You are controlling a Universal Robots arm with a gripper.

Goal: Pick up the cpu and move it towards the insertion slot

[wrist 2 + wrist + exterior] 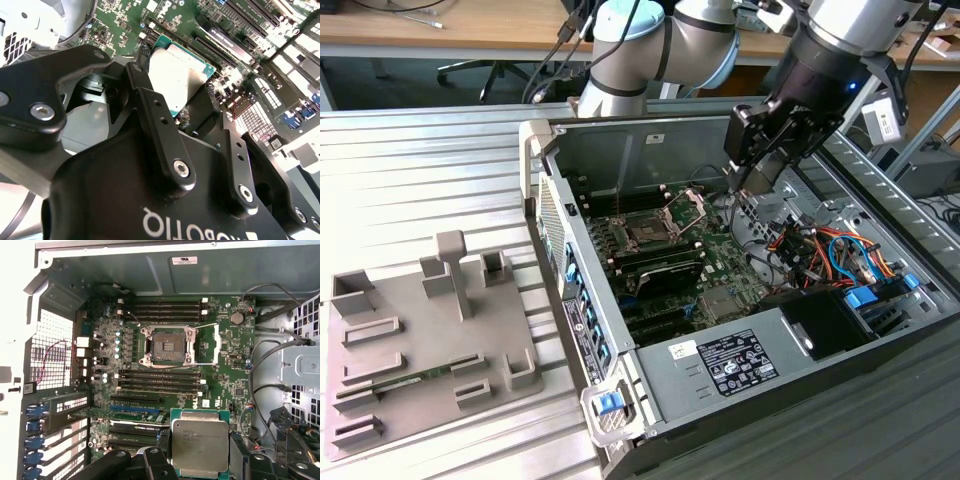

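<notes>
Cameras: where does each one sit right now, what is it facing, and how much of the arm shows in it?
Exterior view: off the arm, above the open computer case; shows the arm and gripper over the motherboard.
First wrist view: on the arm, facing down at the insertion slot, with the cpu held between the fingers.
Second wrist view: on the arm behind the gripper, looking along it.
Both wrist views share the held cpu.

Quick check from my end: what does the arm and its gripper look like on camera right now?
The arm has silver-grey tube links with pale blue joint caps and black cables along it. The gripper is matte black, with bolted linkage fingers and white lettering on its body.
</notes>
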